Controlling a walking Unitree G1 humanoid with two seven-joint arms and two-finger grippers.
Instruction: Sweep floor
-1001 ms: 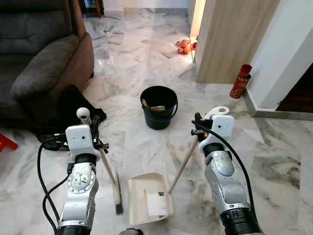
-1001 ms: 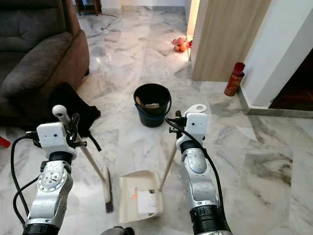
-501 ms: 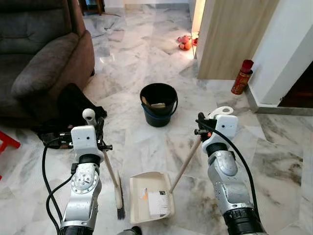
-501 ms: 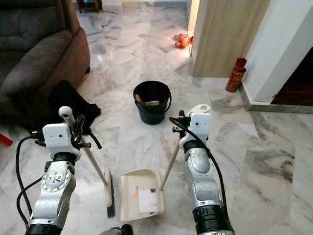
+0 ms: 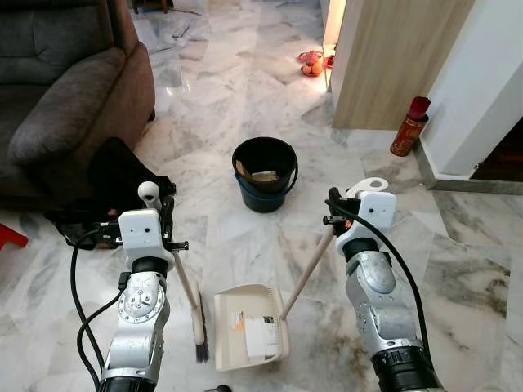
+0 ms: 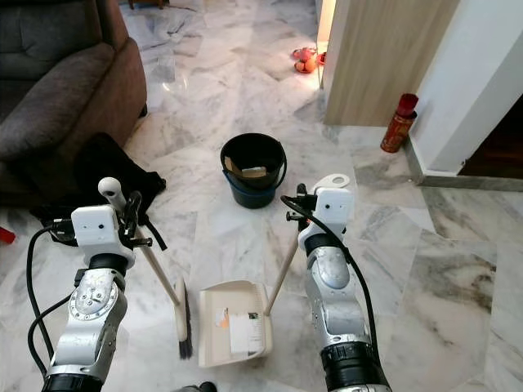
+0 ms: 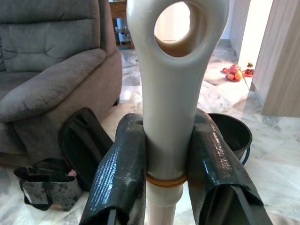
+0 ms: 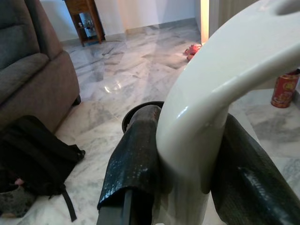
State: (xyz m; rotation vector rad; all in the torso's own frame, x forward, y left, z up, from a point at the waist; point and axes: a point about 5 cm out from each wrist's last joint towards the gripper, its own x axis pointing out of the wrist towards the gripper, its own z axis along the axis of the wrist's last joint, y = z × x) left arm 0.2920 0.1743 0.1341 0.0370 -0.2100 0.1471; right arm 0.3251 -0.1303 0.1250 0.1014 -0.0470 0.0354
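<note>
The broom (image 5: 194,314) is clamped in the left gripper (image 7: 168,159) at lower left, the dustpan (image 5: 249,328), holding 2 scraps at lower centre, in the right gripper (image 8: 187,159); carrying to the bucket (image 5: 264,174) at centre is judged next

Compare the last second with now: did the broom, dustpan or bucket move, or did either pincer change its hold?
Nothing moved on the floor; the slight shift of the scene is the camera's. The left pincer stays shut on the broom, the right pincer on the dustpan handle. The paper still lies in the dustpan, and the bucket stands ahead as before.
</note>
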